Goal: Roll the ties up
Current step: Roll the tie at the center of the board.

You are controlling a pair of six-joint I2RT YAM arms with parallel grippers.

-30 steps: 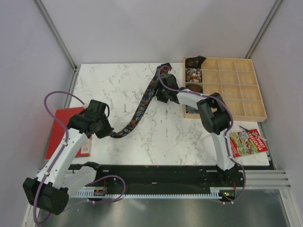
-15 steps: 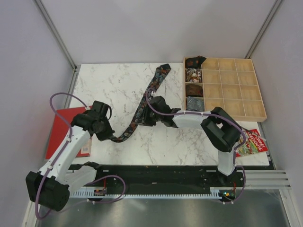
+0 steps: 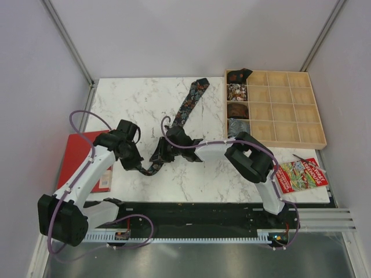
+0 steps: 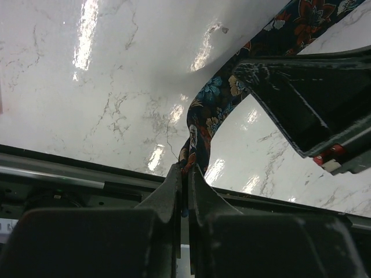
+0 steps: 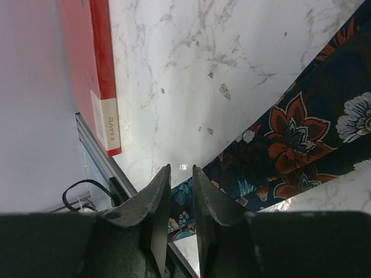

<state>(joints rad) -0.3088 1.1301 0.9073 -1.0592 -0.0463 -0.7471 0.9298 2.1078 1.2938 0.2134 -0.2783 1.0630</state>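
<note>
My left gripper (image 4: 186, 169) pinches the near end of the floral necktie (image 4: 210, 110). Whether my right gripper (image 5: 181, 174) grips it, I cannot tell — a loose pinch could let the fabric slip.

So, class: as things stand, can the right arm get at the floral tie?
Probably yes. The right gripper hangs close over the tie, jaws slightly apart, with nothing between them and the fabric. The left gripper pinches the narrow end close by, so room is tight.
</note>
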